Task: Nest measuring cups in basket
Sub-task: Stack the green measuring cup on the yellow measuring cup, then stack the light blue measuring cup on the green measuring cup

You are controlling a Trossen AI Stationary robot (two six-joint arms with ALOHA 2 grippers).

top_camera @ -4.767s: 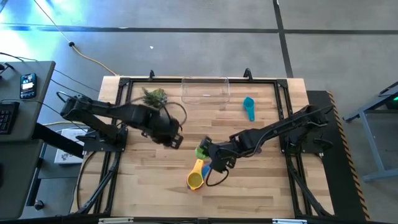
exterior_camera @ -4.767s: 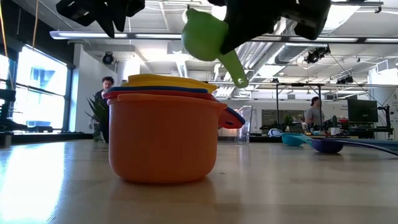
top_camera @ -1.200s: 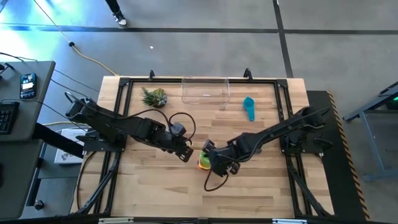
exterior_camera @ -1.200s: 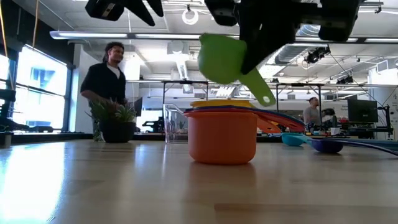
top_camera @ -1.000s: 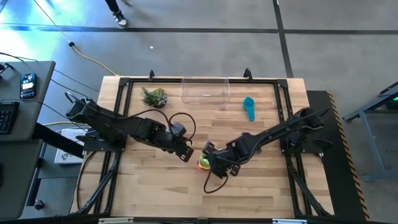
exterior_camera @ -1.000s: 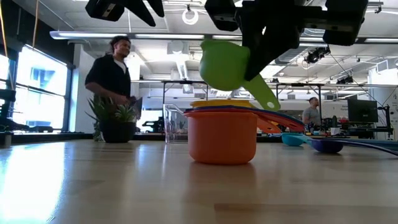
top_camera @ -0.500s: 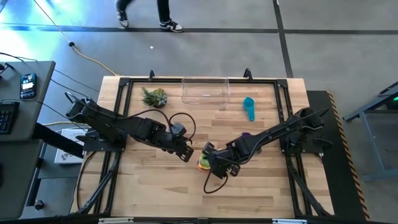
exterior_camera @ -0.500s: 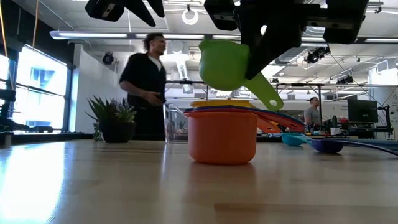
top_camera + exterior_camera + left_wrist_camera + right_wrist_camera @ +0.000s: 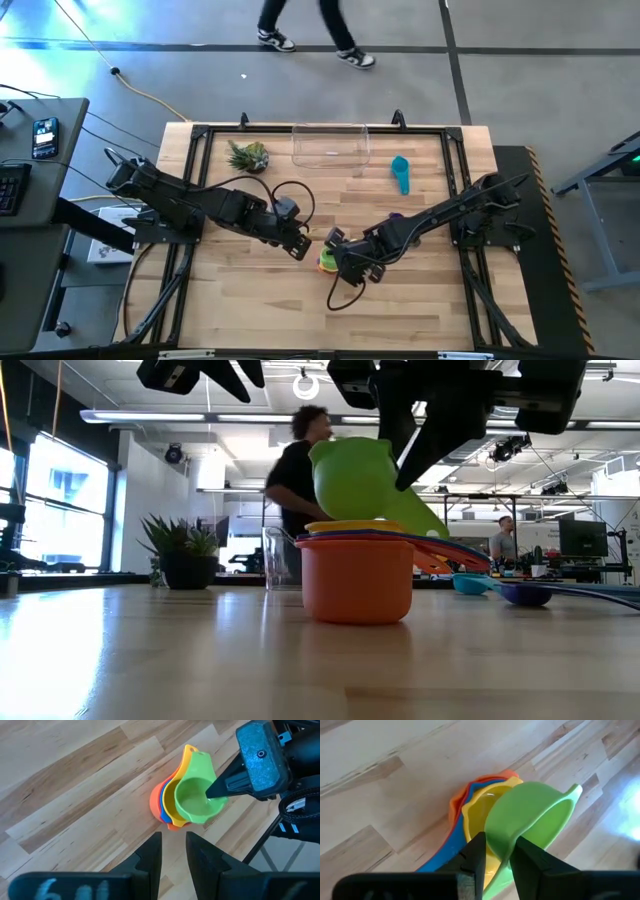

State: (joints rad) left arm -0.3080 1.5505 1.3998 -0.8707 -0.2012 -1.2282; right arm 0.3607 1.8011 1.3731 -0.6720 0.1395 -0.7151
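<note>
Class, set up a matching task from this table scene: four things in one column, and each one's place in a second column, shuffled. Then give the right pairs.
Things:
1. green cup
2. teal cup
3. clear bin
4. small plant

Places:
A. far edge of the table, middle
B. alone on the wood, right of the bin
C. tilted on top of the cup stack, at the right claw
D. far left part of the table, left of the bin

Pairs: 1-C, 2-B, 3-A, 4-D
</note>
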